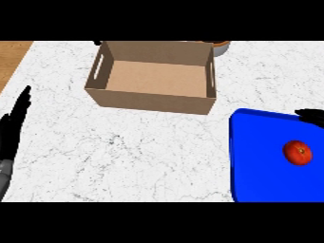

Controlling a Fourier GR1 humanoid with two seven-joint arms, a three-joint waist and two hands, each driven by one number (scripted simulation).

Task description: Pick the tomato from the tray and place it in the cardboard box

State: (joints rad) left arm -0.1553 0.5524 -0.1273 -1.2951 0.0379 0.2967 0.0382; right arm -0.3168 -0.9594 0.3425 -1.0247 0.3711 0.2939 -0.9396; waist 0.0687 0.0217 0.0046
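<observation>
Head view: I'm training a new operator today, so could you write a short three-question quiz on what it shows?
1. True or false: the tomato is inside the cardboard box.
2. Which hand shows over the blue tray: A) left hand B) right hand?
3. Fill in: the left hand rests open near the view's ____ edge.

Key: 1. False, it lies on the tray. 2. B, the right hand at the tray's far right corner. 3. Left.

Tomato [298,152] on blue tray [262,156]
</observation>
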